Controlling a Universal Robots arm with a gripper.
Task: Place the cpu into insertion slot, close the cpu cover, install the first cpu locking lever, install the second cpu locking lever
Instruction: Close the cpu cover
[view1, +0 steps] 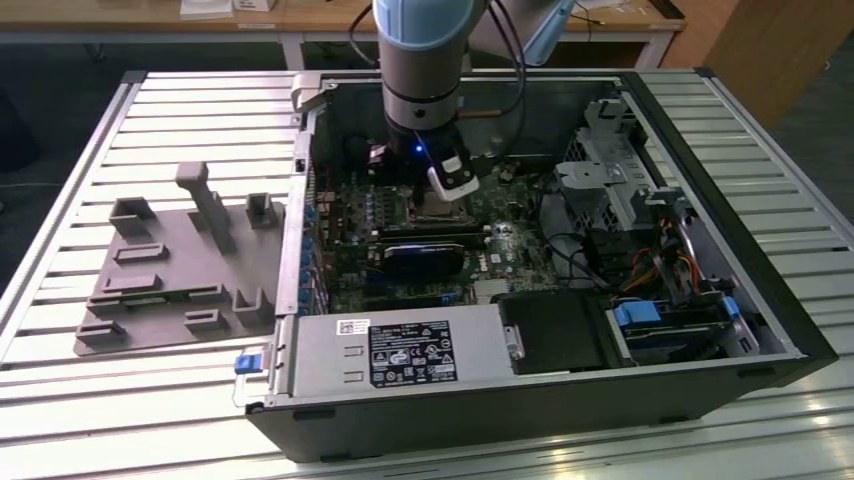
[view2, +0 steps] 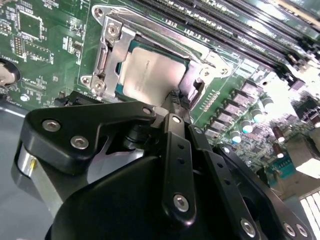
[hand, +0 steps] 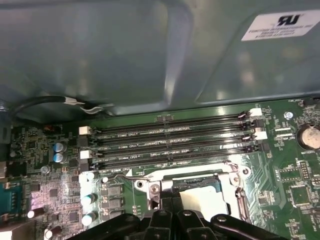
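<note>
Cpu (view2: 147, 75) lies flat inside the insertion slot (view2: 112, 52) on the green board (view2: 50, 60), while the gripper (view2: 176, 100) hangs clenched, its tips together, at that slot's rim just beside the cpu's edge, with long memory slots (hand: 170, 140) along the slot's far side.

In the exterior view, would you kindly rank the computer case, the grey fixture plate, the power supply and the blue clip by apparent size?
Largest to smallest:
1. computer case
2. grey fixture plate
3. power supply
4. blue clip
The plate and the supply look fairly close in size, but the plate covers more of the picture.
</note>
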